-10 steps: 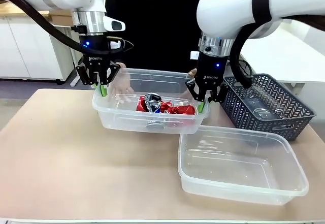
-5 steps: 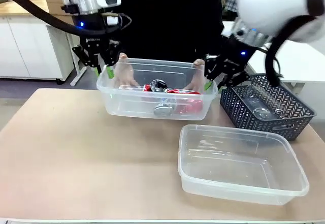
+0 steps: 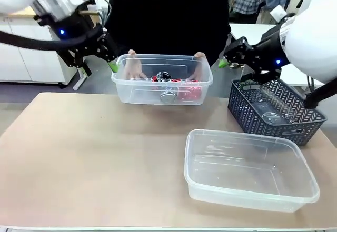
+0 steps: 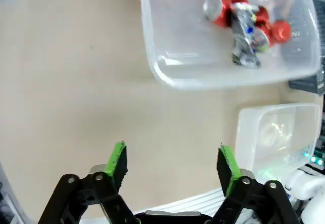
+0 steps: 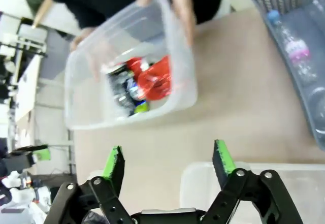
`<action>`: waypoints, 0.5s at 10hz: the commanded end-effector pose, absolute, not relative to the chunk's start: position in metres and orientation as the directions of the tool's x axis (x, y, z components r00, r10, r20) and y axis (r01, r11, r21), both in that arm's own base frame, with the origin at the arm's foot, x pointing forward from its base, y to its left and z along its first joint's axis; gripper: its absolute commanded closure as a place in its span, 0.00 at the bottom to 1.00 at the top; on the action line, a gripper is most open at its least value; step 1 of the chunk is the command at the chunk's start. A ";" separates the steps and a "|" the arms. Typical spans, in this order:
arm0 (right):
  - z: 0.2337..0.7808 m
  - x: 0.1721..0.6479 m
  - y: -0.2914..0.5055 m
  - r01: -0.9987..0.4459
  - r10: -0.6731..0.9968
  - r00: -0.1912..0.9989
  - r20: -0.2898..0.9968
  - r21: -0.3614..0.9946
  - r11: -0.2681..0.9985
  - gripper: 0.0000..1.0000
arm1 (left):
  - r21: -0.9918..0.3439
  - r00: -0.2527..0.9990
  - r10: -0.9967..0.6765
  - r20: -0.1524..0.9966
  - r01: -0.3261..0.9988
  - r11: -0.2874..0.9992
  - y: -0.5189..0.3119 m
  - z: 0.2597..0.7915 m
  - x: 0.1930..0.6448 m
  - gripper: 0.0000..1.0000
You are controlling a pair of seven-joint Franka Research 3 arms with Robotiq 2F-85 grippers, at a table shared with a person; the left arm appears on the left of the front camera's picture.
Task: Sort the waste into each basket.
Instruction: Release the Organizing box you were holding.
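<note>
Compared with one second ago, the left gripper [image 4: 172, 160] and the right gripper [image 5: 167, 165] are no longer at the two ends of the clear tub [image 3: 138, 93]. Both are drawn back to the sides with their fingers spread wide and nothing between them. The tub is now raised off the table [image 3: 79, 153] and is carried by the person's hands [image 3: 136, 71], with the crushed red and silver cans [image 3: 176, 91] inside it. In the left wrist view the tub lies ahead of the fingers and well apart, with bare table between. In the right wrist view it is ahead, more on the side of the left finger. The empty second tub [image 3: 247, 200] lies on the table, well below both grippers' fingertips. The dark lattice basket [image 3: 253, 111], holding a clear bottle [image 5: 297, 51], stands beyond the right finger.
</note>
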State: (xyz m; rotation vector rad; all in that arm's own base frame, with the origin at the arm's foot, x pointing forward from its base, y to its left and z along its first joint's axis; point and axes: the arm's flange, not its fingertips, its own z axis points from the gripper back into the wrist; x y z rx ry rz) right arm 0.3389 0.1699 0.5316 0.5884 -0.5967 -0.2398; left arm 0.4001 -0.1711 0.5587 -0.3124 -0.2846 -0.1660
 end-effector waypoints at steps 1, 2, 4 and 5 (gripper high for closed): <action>0.505 0.337 0.161 -0.033 -0.325 0.826 0.460 0.616 0.787 0.00 | -0.346 0.923 -0.163 0.347 0.288 0.893 -0.169 0.547 0.401 0.00; 0.499 0.344 0.168 0.019 -0.275 0.883 0.380 0.557 0.830 0.00 | -0.373 0.935 -0.209 0.288 0.310 0.875 -0.170 0.545 0.407 0.00; 0.533 0.339 0.173 0.018 -0.362 0.807 0.467 0.592 0.805 0.00 | -0.295 0.938 -0.131 0.321 0.230 0.927 -0.173 0.554 0.400 0.00; 0.533 0.339 0.173 0.018 -0.362 0.807 0.467 0.592 0.805 0.00 | -0.295 0.938 -0.131 0.321 0.230 0.927 -0.173 0.554 0.400 0.00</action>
